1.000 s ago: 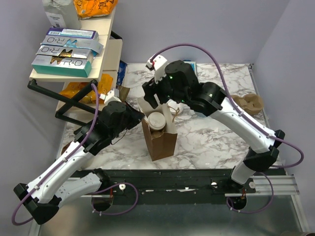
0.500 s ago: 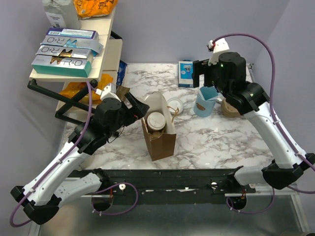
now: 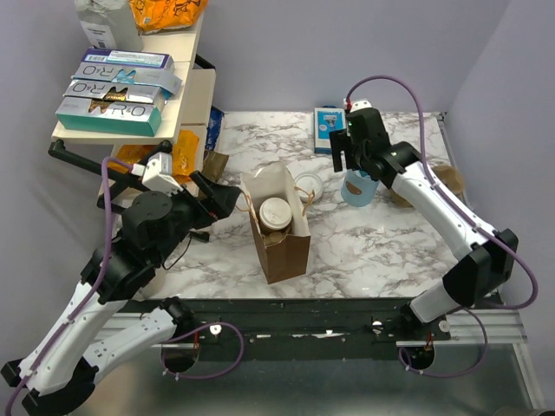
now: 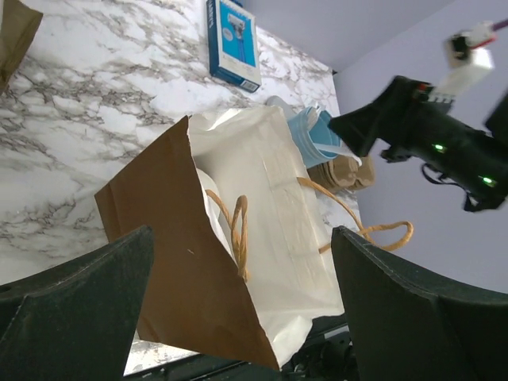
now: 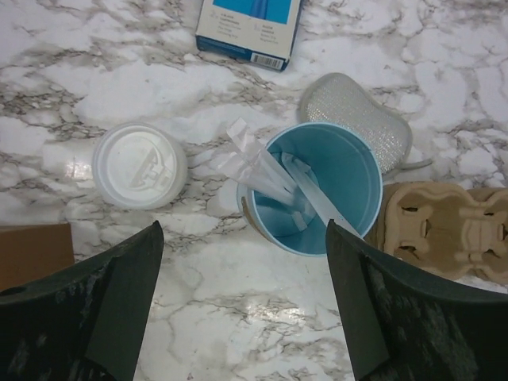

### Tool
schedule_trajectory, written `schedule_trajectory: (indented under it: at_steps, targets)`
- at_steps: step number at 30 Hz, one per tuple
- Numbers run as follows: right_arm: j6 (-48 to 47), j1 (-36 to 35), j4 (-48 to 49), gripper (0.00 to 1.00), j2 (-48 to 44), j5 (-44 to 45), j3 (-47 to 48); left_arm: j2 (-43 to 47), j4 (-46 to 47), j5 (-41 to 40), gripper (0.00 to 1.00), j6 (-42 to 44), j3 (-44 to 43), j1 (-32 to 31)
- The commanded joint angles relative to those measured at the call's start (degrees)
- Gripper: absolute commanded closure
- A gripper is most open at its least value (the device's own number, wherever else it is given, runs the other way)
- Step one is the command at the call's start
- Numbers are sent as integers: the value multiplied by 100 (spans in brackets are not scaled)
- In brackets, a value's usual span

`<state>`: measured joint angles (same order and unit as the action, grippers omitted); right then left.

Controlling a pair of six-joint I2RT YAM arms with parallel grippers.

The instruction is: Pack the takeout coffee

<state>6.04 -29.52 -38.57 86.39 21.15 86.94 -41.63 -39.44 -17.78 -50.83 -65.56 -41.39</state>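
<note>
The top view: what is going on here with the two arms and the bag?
The paper cup stands inside the brown bag. The left gripper is beside the bag, jaws open and empty. The right gripper hangs above the blue mug, also open and empty. A white lid lies on the table between bag and mug.

— Where is the left hand point(image 3: 221, 196)?
— The left arm point(image 3: 113, 260) is bent, and the hand points right. Its fingers are spread wide and hold nothing.
— And the right hand point(image 3: 350, 158)?
— The right arm point(image 3: 434, 204) reaches far forward. That hand points down, wide apart, empty too.
</note>
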Motion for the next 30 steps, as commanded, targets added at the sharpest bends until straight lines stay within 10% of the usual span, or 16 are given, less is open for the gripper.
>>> schedule_trajectory:
  at_steps: [1, 30]
  targets:
    - [344, 7, 157, 16, 544, 381, 165, 347, -186, -120, 1, 389, 192, -19]
    - [354, 16, 534, 85, 986, 1041, 69, 480, -433, -1078, 1, 108, 456, -19]
